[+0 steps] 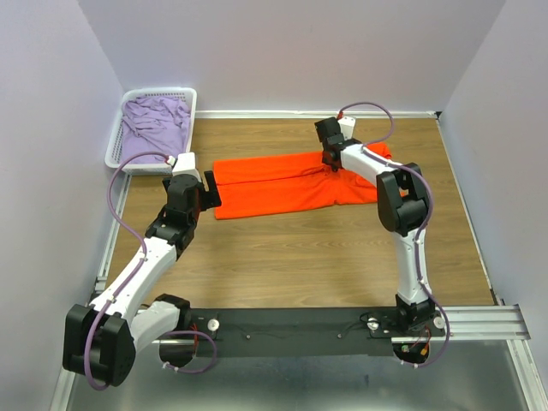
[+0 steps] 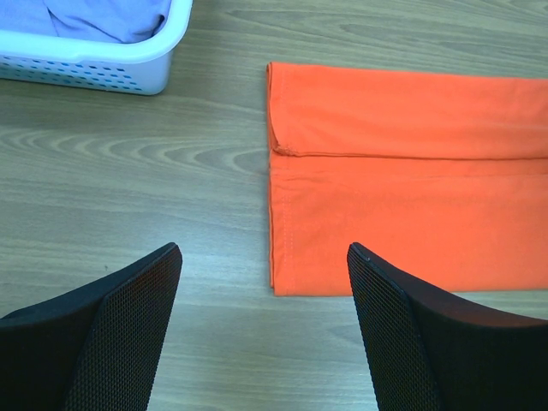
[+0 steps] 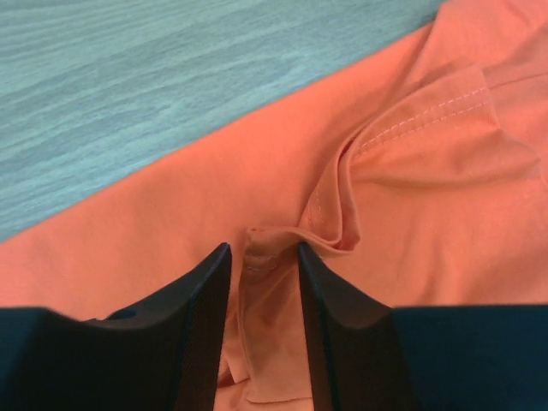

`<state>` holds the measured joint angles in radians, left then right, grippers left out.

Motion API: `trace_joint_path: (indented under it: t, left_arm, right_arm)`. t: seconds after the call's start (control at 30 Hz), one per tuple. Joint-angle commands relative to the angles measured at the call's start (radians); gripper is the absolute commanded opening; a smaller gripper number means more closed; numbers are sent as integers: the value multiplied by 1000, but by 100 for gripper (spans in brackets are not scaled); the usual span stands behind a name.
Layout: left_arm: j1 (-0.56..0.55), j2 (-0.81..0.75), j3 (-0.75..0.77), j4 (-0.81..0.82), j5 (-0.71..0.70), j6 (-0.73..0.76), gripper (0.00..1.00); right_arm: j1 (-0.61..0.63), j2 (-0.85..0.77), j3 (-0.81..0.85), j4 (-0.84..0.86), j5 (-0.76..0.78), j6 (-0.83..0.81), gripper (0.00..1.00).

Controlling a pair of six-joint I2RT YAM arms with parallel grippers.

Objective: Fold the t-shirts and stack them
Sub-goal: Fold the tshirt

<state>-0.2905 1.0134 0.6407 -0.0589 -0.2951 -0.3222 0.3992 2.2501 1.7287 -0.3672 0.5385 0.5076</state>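
Observation:
The orange t-shirt (image 1: 282, 184) lies across the middle of the table, folded lengthwise into a long band, its upper half lapped over the lower (image 2: 411, 171). My right gripper (image 1: 330, 160) is down on the shirt's right part. Its jaws (image 3: 264, 248) stand partly open astride a raised, stitched fold of the orange cloth (image 3: 274, 282), which touches the right finger. My left gripper (image 1: 211, 190) hovers wide open (image 2: 264, 250) just short of the shirt's left end, holding nothing. The lilac t-shirt (image 1: 154, 124) lies crumpled in the white basket (image 1: 116, 152).
The basket (image 2: 103, 68) stands at the back left against the wall, close to my left gripper. White walls enclose the wooden table on three sides. A black rail with the arm bases runs along the near edge.

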Motion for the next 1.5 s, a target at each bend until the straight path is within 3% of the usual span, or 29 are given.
trace_joint_path:
  t: [0.0,0.1,0.23,0.47,0.77,0.97,1.07,1.17,1.3,1.47]
  left_arm:
    - [-12,-15,-4,11,13,3,86]
    - [-13,-12,-4,11,14,3,86]
    - [-13,-7,-3,13,17,5,86]
    - [-15,-12,-3,11,14,6,86]
    - [-15,-9,-4,13,13,3,86]
    - [-16,-7,-4,11,14,5,86]
    - [-16,-4,-6,13,17,2,86]
    - [-16,11,-3,11,33,0,86]
    - [-16,48,8,8,117,-28,86]
    - [-19,199,86,-19,223,-55,86]
  right_arm:
    - [1,29,46,-15,52,11,40]
    - [3,25,55,-15,43,-1,36]
    - [1,29,66,-16,31,-20,20]
    - [1,40,60,-15,17,-34,4]
    - [12,16,55,22,-101,-116,1]
    - [12,34,66,45,-199,-172,7]
    - [12,37,72,48,-253,-210,23]
    - [12,0,60,48,-253,-218,32]
    - [-5,-116,-6,48,-249,-215,42]
    - [-155,-332,-233,48,-340,-61,48]
